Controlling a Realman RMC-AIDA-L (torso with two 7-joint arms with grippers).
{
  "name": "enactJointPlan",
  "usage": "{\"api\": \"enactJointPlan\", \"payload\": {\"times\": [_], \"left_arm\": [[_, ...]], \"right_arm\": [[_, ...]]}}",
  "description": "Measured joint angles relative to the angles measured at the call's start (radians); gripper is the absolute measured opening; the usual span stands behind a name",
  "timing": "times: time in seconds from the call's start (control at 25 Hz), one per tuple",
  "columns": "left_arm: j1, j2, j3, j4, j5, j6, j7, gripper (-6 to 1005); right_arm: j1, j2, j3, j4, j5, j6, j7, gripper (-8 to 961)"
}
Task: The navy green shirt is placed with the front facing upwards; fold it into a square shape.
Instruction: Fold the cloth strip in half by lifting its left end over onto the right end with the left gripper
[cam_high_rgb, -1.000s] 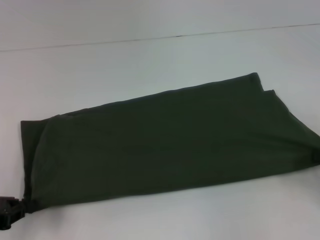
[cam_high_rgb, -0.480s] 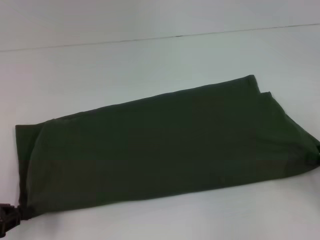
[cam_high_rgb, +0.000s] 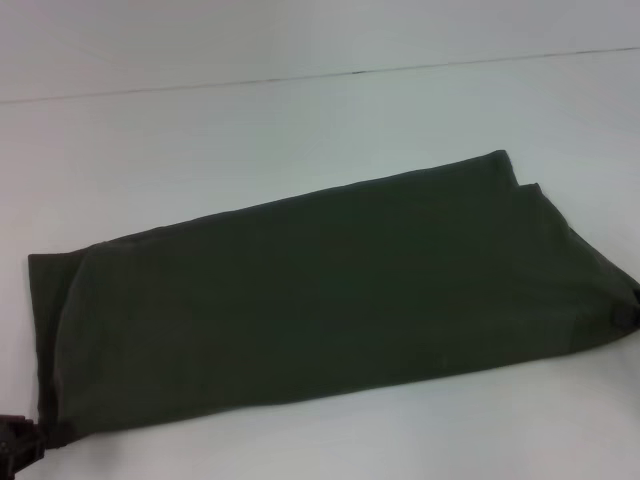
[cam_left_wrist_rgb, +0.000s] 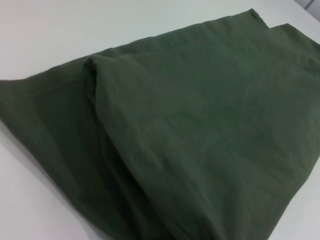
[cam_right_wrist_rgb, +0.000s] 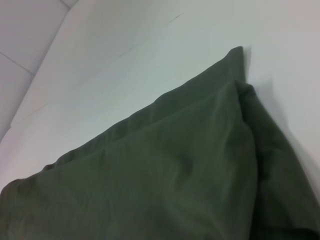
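The navy green shirt (cam_high_rgb: 320, 290) lies on the white table as a long folded band, plain side up, running from near left to far right. No lettering or collar shows. My left gripper (cam_high_rgb: 16, 447) sits at the band's near left corner, shut on the cloth there. At the picture's right edge my right gripper (cam_high_rgb: 633, 312) shows only as a dark tip, and the near right corner is drawn to a point in it. The left wrist view shows the shirt (cam_left_wrist_rgb: 200, 125) with layered folds. The right wrist view shows the shirt's (cam_right_wrist_rgb: 165, 185) far corner.
The white table (cam_high_rgb: 300, 140) stretches beyond the shirt, with a thin dark seam line (cam_high_rgb: 360, 72) crossing it at the back. Nothing else stands on it.
The shirt's left end has slid toward me and to the left, along with my left gripper, which has sunk lower in view. The right end has barely moved.
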Motion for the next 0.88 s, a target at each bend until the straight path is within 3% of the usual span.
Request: {"api": "enactJointPlan", "payload": {"times": [0.6, 0.88], "left_arm": [[-0.002, 0.004, 0.000, 0.000, 0.003, 0.002, 0.000, 32], [-0.003, 0.008, 0.003, 0.000, 0.004, 0.010, -0.003, 33]], "right_arm": [[0.004, 0.002, 0.006, 0.008, 0.000, 0.007, 0.003, 22], [0.001, -0.001, 0.008, 0.007, 0.000, 0.007, 0.010, 103]]}}
